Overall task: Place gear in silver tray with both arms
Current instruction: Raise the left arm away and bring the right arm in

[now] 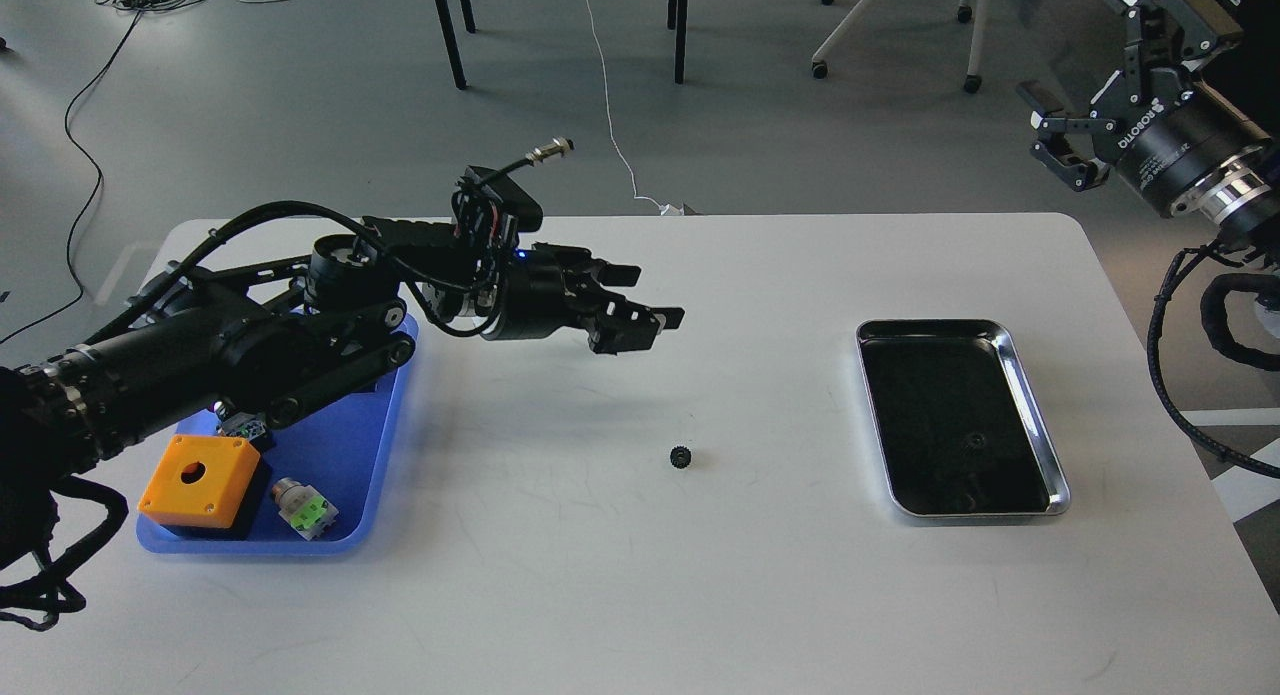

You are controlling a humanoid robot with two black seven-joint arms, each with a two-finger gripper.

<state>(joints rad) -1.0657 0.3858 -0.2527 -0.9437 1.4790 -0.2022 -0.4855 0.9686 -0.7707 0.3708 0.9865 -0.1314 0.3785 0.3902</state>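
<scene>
A small black gear (681,458) lies on the white table, free of both grippers, left of the silver tray (930,324). The tray's dark bottom holds nothing. My left gripper (645,305) is open and empty, raised above the table up and to the left of the gear. My right gripper (1085,70) is open and empty, held high past the table's far right corner, well above and behind the tray.
A blue plastic tray (370,475) at the left holds an orange box (198,475) and a green-and-white part (308,507); my left arm crosses over it. Chair and table legs stand on the floor beyond the far edge.
</scene>
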